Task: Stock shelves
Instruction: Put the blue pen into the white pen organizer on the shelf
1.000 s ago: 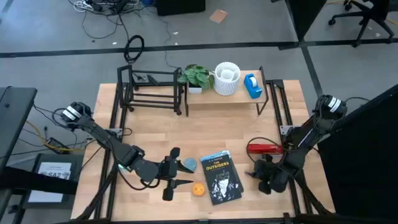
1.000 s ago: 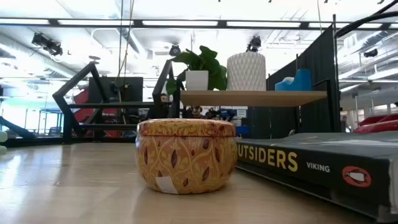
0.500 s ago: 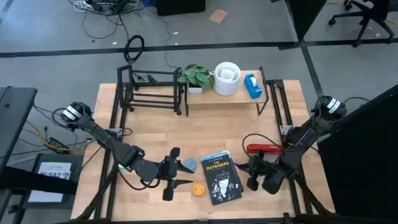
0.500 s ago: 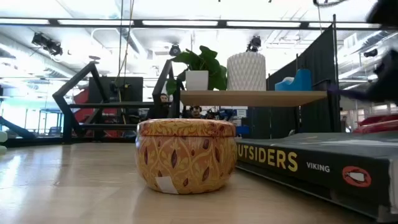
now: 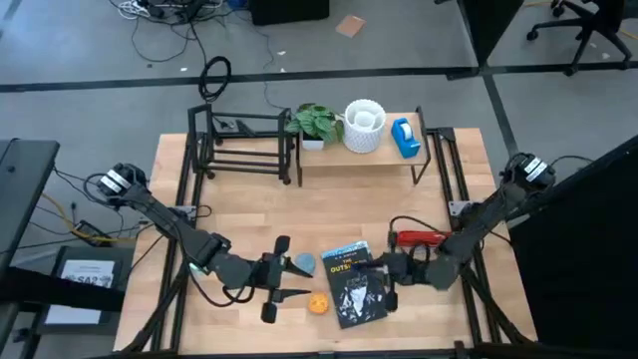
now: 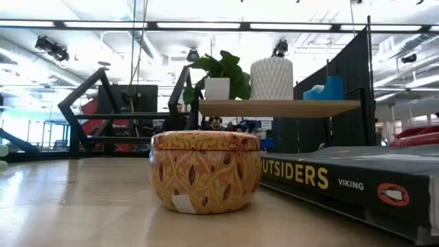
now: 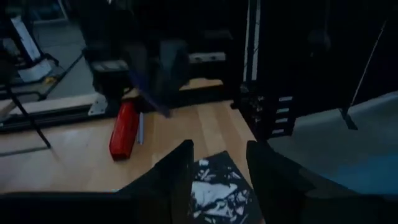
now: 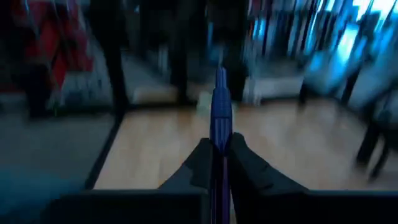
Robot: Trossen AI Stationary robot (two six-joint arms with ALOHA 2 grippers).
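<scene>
Wooden counter (image 5: 239, 214) near its front edge carries the book (image 5: 356, 286), and the right end effector (image 5: 376, 271) has swung in from the right edge within the last second to sit over it, clamped on a thin blue pen (image 8: 220, 124); the pick-up is already done. Shelves (image 5: 359, 158) stand close together at the back. Left end effector (image 5: 282, 277), fingers spread, waits beside the tin (image 5: 318, 304)
</scene>
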